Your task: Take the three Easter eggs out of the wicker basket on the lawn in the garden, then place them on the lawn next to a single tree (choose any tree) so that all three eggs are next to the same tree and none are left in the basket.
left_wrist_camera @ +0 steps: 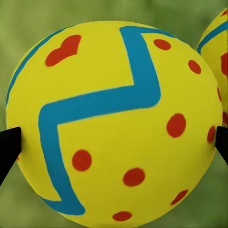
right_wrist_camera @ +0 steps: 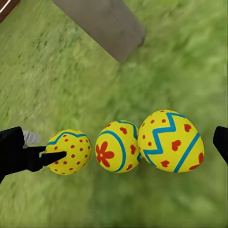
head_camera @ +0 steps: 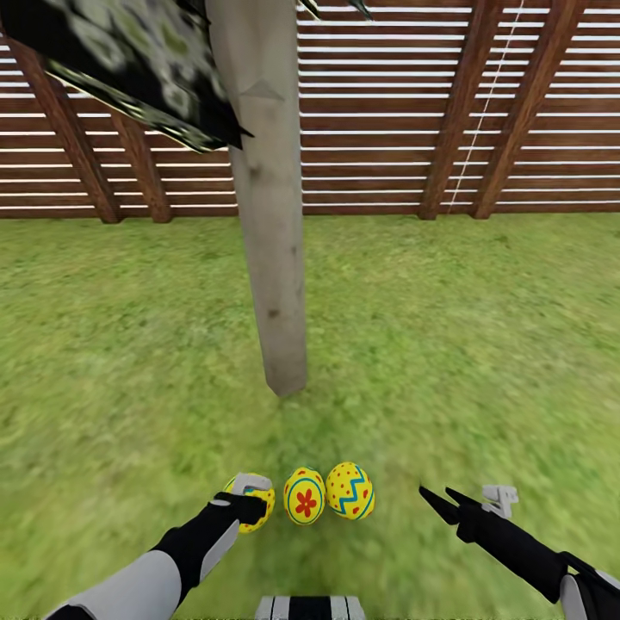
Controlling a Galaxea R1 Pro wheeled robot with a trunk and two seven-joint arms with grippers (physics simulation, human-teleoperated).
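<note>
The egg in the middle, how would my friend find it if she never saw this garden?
Find the thick grey tree trunk on the grass before the brown fence. Three yellow eggs lie in a row nearer than its foot. The middle egg bears a red flower inside a blue ring; its neighbours show dots or zigzags.

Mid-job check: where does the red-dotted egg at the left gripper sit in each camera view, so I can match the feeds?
Head view: the red-dotted egg is low, left of centre, leftmost in the row of three, at the left gripper.
Left wrist view: the egg spans most of the frame, between the dark fingers.
Right wrist view: it is the smallest-looking egg, at the end of the row.
Shared landmark: the red-flower egg beside it, in the head and right wrist views.
</note>
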